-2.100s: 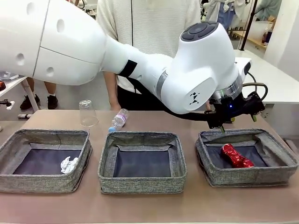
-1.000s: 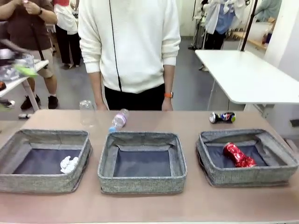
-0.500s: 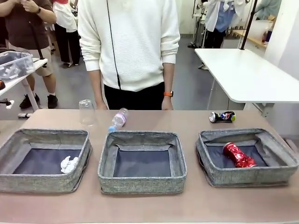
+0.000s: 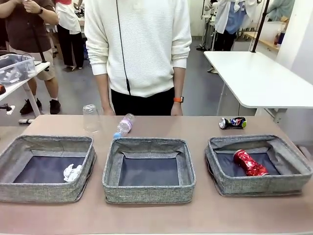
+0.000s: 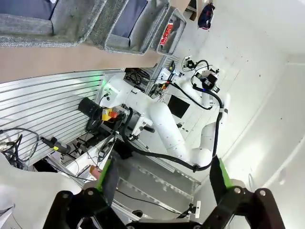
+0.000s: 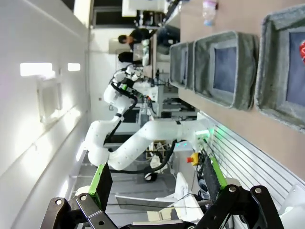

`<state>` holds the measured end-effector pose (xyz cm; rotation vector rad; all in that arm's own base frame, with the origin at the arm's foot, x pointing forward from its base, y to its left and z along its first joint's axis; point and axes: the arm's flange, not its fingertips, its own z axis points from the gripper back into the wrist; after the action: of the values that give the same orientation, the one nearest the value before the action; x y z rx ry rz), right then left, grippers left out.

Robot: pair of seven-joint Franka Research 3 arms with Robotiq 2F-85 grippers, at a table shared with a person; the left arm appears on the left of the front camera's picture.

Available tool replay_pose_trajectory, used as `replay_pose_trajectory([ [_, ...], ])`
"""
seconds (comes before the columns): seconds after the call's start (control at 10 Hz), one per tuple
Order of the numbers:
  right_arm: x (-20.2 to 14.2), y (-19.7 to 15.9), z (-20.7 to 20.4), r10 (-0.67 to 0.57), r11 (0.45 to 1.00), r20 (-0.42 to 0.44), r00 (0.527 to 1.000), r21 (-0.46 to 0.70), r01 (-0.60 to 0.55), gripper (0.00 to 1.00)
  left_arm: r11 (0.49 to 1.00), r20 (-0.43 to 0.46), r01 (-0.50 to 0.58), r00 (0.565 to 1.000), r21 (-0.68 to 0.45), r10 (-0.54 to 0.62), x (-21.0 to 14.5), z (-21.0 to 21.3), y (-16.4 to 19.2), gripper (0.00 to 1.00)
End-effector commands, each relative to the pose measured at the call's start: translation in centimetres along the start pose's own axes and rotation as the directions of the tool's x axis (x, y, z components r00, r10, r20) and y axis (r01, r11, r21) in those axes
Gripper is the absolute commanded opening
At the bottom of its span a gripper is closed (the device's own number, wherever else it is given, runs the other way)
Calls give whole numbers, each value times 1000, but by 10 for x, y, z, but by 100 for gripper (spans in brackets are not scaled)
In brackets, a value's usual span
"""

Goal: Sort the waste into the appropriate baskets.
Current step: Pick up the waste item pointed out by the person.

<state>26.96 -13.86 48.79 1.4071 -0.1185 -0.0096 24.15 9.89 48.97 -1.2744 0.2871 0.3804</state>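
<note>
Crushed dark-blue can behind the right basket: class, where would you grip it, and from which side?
Probably its middle, coming straight down from above. The can lies on its side, lengthwise across the table, apart from the basket, so jaws closing front-to-back span its narrow width.

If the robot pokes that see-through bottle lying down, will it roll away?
Probably: the plastic bottle lies on its round side, so a sideways nudge may roll it. It looks empty, so likely light and squashy.
</note>
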Motion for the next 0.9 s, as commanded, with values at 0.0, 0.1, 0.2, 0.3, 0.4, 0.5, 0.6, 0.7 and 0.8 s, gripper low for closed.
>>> replay_pose_trajectory([
  [0.0, 0, 2, -1, 14, 1000, 13, 1000, 9, -14, 100, 1000, -13, 11, 1000, 2, -11, -4, 2, 0, 100],
  [0.1, 0, 2, -1, 14, 1000, 13, 1000, 9, -14, 100, 1000, -13, 11, 1000, 2, -11, -4, 2, 0, 100],
  [0.2, 0, 2, -1, 14, 1000, 13, 1000, 9, -14, 100, 1000, -13, 11, 1000, 2, -11, -4, 2, 0, 100],
  [0.3, 0, 2, -1, 14, 1000, 13, 1000, 9, -14, 100, 1000, -13, 11, 1000, 2, -11, -4, 2, 0, 100],
  [0.4, 0, 2, -1, 14, 1000, 13, 1000, 9, -14, 100, 1000, -13, 11, 1000, 2, -11, -4, 2, 0, 100],
  [0.5, 0, 2, -1, 14, 1000, 13, 1000, 9, -14, 100, 1000, -13, 11, 1000, 2, -11, -4, 2, 0, 100],
  [0.6, 0, 2, -1, 14, 1000, 13, 1000, 9, -14, 100, 1000, -13, 11, 1000, 2, -11, -4, 2, 0, 100],
  [0.7, 0, 2, -1, 14, 1000, 13, 1000, 9, -14, 100, 1000, -13, 11, 1000, 2, -11, -4, 2, 0, 100],
  [0.8, 0, 2, -1, 14, 1000, 13, 1000, 9, -14, 100, 1000, -13, 11, 1000, 2, -11, -4, 2, 0, 100],
])
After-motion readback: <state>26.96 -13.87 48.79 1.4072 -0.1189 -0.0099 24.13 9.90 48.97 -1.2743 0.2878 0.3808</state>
